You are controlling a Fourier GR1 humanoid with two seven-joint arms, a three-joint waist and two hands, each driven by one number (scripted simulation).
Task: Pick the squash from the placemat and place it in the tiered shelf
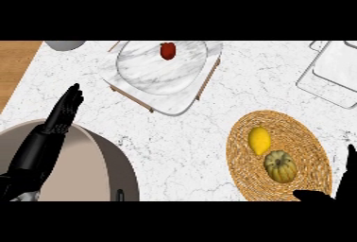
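Step in hand looks like the reach for the squash (280, 166), which sits on the round woven placemat (279, 156) at the lower right of the desk (181, 137), not yet grasped. Right robot hand (343, 182) shows at the lower right edge, released, thumb and fingers spread, just beside the placemat's rim and near the squash but apart from it. Left robot hand (63, 111) is at the left, fingers straight and up, resting, holding nothing. To do this well: come down over the squash from the right, close round its ribbed body, and keep clear of the lemon (259, 140), which lies just beside it on the same mat and could get knocked. Then lift and carry up-left to the tiered shelf (164, 75), whose marble top tier already holds a small red item (167, 51), so set down beside that, not on it. Counts: one squash, one lemon, one placemat, one tiered shelf, one red item, two robot hands, one large round beige object (97, 170) at lower left, and at least one pale tray (335, 71) at upper right.
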